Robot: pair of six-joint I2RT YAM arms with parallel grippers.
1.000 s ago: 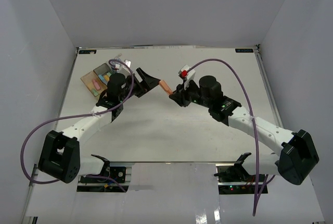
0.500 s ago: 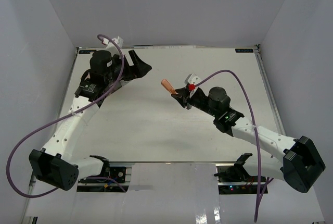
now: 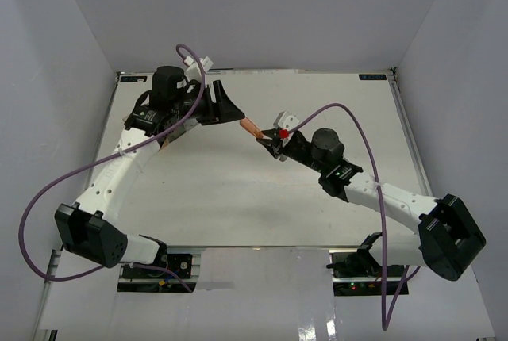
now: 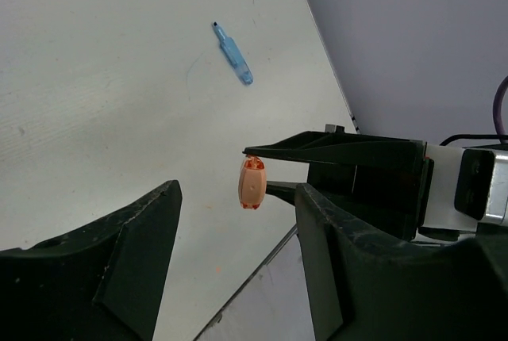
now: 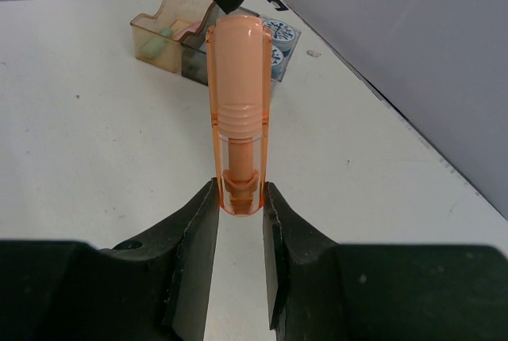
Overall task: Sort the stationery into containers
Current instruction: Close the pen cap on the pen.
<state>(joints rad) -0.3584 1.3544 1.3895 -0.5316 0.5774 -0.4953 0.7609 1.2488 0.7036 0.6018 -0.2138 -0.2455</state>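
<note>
My right gripper (image 3: 267, 140) (image 5: 240, 190) is shut on the base of an orange marker (image 3: 252, 128) (image 5: 237, 103) and holds it above the table, pointing toward the left arm. My left gripper (image 3: 232, 113) (image 4: 238, 198) is open, its fingers just short of the marker's free end (image 4: 252, 183), not touching it. The joined containers show in the right wrist view: orange-tan bin (image 5: 163, 33) with pastel sticks, smoky grey bin (image 5: 194, 54), clear bin (image 5: 278, 40) with two patterned rolls. In the top view the left arm hides them. A blue stick (image 4: 232, 54) lies on the table.
White walls enclose the table (image 3: 238, 190) at the back and on both sides. Purple cables (image 3: 349, 115) loop off both arms. The table's edge and a dark strip run below the left gripper in the left wrist view.
The left gripper pulled back a little to the left, then swung right again to the marker's free end. The right gripper kept hold of the marker and shifted slightly.
</note>
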